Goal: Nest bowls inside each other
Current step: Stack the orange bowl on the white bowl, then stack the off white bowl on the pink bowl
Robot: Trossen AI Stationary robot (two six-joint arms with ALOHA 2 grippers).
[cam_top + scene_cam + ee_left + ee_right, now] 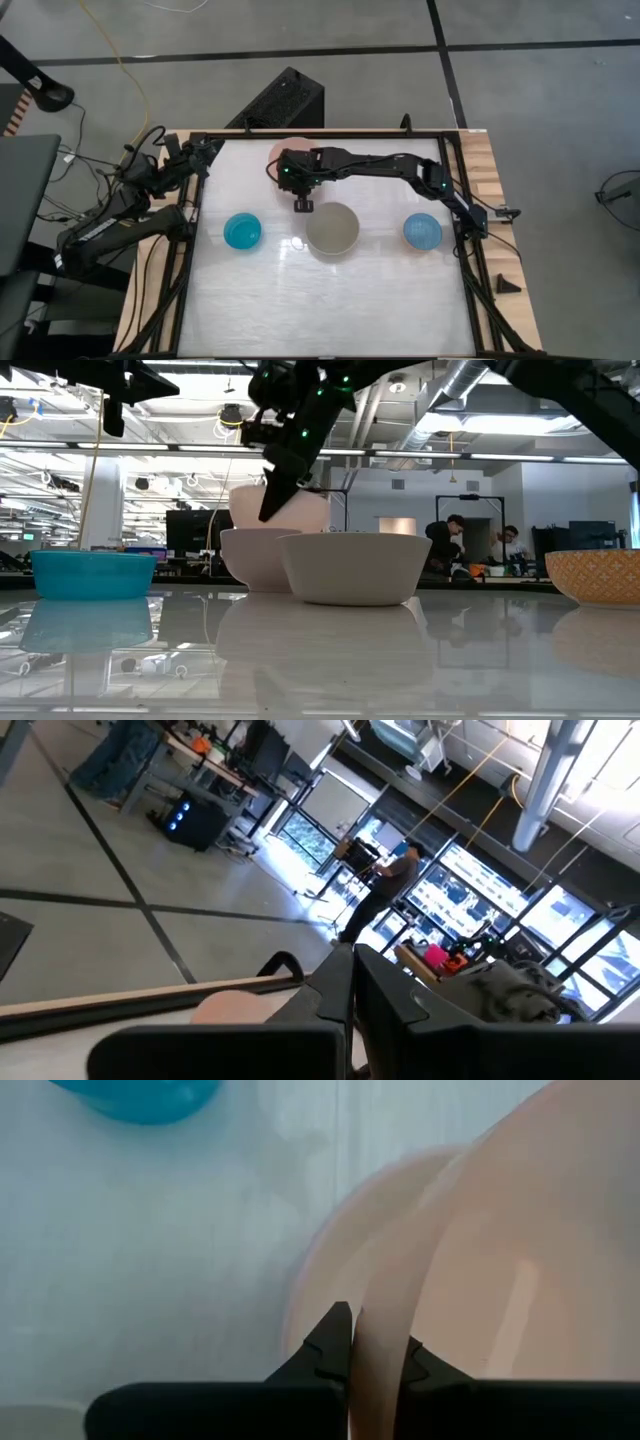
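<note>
My right gripper (300, 205) reaches from the table's right to its far middle and is shut on a pale pink bowl (285, 508). That bowl hangs tilted over a second pale bowl (250, 560) standing on the table. A grey-beige bowl (332, 230) stands just in front of them. One blue bowl (242, 231) stands to its left. A bowl that is blue inside (422, 231) stands to its right. My left gripper (205, 150) is drawn back at the table's far left corner, shut and holding nothing. My right gripper pinches the pink bowl's rim (378, 1320) between its two fingers (330, 1342), one on each face of the wall. The fingers slant down toward the table's left. The bowl is lifted and tilted, its bottom level with the lower bowl's rim; whether the two bowls touch I cannot tell.
A dark frame (455, 200) runs along the table's edges, with wooden strips outside it. A black box (285, 100) sits on the floor beyond the far edge. People (450, 545) sit in the room behind. The near half of the table (320, 310) is bare.
</note>
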